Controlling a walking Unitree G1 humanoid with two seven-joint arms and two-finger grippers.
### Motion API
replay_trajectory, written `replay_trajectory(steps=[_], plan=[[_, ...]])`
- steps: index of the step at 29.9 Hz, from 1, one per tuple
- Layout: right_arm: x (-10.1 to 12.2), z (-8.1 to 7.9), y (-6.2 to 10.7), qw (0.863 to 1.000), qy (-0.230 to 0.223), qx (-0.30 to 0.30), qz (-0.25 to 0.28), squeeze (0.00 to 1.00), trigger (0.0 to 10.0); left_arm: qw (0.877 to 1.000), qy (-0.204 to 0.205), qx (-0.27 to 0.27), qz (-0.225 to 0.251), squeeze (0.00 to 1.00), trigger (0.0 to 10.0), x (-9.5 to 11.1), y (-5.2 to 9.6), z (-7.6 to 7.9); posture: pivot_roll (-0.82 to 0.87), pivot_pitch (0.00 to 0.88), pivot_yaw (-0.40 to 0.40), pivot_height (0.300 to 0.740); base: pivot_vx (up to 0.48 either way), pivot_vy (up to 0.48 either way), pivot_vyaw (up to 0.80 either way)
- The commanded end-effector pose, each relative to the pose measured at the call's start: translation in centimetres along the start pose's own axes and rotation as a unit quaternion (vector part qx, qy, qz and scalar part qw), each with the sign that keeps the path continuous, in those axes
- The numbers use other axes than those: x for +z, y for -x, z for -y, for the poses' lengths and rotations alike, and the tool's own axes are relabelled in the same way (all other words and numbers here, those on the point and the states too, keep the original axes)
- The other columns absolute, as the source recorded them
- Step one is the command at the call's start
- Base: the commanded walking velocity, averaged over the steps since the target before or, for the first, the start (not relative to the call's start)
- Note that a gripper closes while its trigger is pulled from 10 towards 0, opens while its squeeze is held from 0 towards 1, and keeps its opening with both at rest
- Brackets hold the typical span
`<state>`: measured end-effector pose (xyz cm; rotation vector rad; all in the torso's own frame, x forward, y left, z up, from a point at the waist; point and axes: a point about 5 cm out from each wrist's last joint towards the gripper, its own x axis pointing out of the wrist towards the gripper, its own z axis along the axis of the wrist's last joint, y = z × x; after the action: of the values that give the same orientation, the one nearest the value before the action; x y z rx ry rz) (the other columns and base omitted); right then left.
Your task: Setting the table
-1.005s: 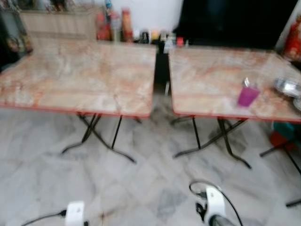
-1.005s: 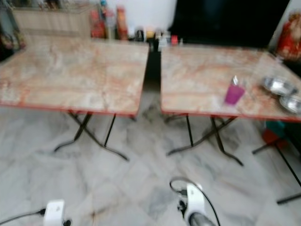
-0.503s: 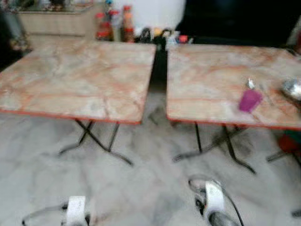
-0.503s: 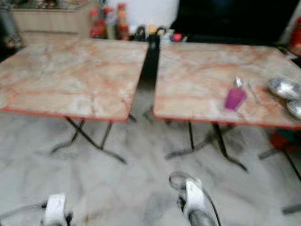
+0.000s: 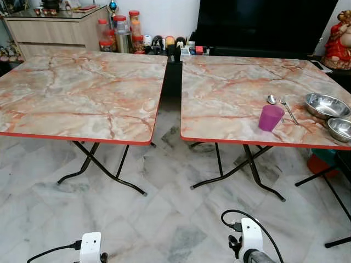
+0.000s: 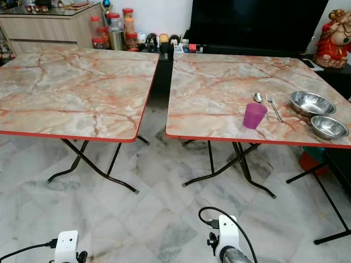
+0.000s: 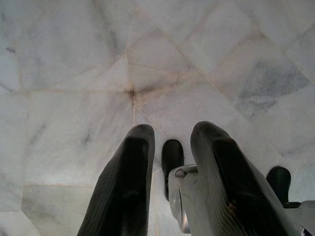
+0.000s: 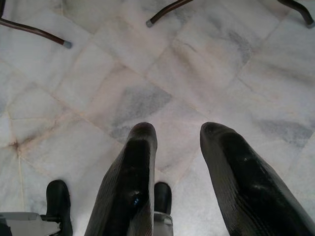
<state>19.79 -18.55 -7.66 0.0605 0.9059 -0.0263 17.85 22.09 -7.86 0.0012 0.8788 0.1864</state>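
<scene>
Left gripper (image 7: 170,147) and right gripper (image 8: 179,147) hang low over the marble floor (image 5: 164,219), jaws apart, holding and touching nothing. Purple cup (image 5: 270,118) stands on the right table (image 5: 230,104), at one o'clock, well apart from both; spoon (image 5: 272,99), fork (image 5: 288,108) and two steel bowls (image 5: 326,105) lie just beside it.

text: none legible | labels: jars (image 5: 117,34) too small to read

Purple cup (image 5: 271,117), spoon (image 5: 271,99), fork (image 5: 287,108), two steel bowls (image 5: 324,104) on right table (image 5: 230,93).
</scene>
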Motion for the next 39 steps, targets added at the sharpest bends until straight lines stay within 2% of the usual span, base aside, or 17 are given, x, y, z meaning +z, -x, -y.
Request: replay_trajectory(steps=[1,39], plan=[[0.15,0.31,0.02,1.0,-0.008,-0.008,0.004,0.0,10.0,1.0,0.003,0.001,-0.009,0.0,10.0,-0.08,-0.02,-0.28,0.04,0.0,-0.05,0.732,0.285,0.0,0.0],[-0.06,-0.04,0.04,1.0,-0.013,-0.006,0.008,0.0,10.0,1.0,-0.011,-0.005,-0.008,0.0,10.0,0.07,-0.05,-0.33,0.06,0.0,-0.039,0.732,0.314,0.0,0.0]])
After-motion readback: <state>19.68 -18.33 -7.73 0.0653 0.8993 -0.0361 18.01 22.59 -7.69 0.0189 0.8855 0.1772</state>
